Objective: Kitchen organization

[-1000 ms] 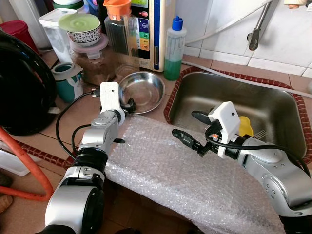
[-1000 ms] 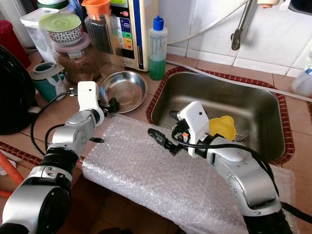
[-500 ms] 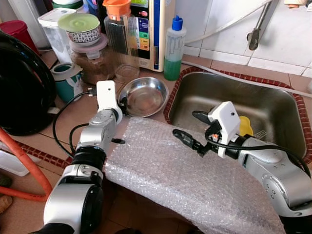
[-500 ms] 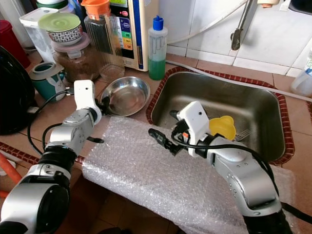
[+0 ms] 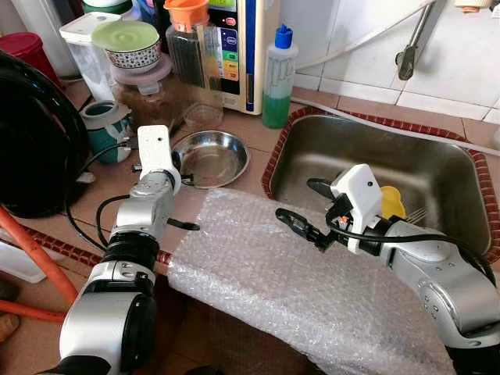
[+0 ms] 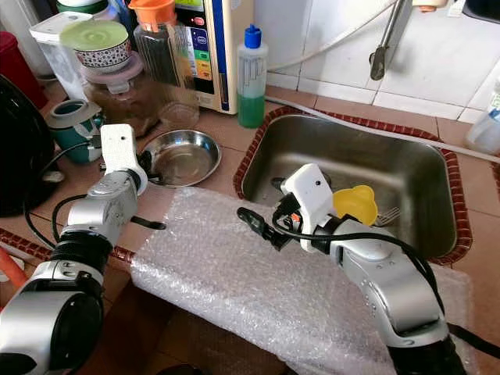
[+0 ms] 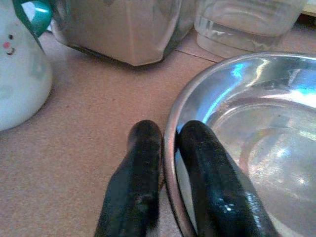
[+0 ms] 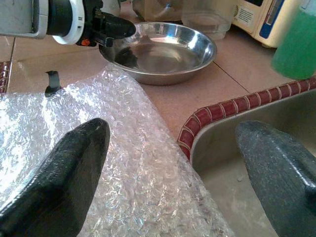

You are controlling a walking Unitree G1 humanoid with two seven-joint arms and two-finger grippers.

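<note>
I have the left claw (image 7: 165, 163) pinched on the near-left rim of the steel bowl (image 5: 209, 158), one finger inside and one outside, so I judge the step in hand is shifting that bowl across the tabletop (image 5: 117, 187), where it sits upright, mouth up, between the jars (image 5: 148, 94) and the bubble wrap (image 5: 312, 273). Being round, it has no long axis to speak of. My right claw (image 5: 301, 207) hangs spread wide and empty over the sink (image 5: 437, 172) edge, so next I need a steady pull without tipping the bowl.
</note>
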